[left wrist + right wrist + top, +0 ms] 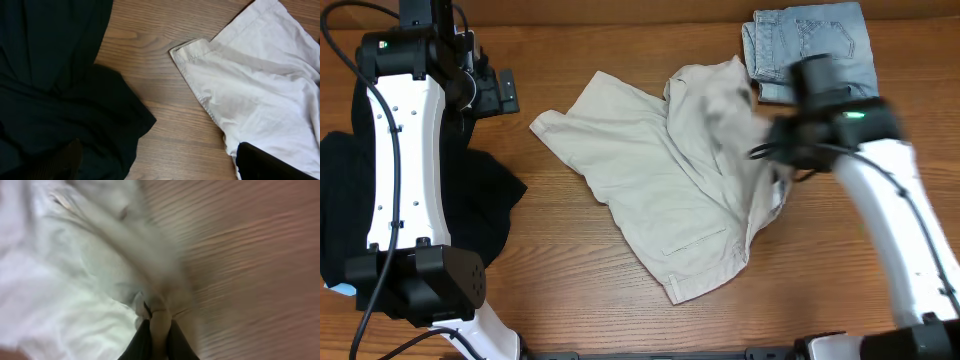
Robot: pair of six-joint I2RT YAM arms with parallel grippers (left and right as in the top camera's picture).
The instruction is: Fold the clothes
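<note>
Pale beige cotton shorts (650, 200) lie rumpled on the brown wooden table (570, 295), right edge pinched in the clenched right gripper (160, 325). Carry that edge low and leftward, keeping the fold line straight. Farther back, left gripper (498, 92) hangs spread wide, holding nothing.

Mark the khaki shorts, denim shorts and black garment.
khaki shorts (660, 190), overhead view, middle of the spread fabric.
denim shorts (810, 30), overhead view, upper folded panel.
black garment (485, 210), overhead view, its right-hand part.
</note>
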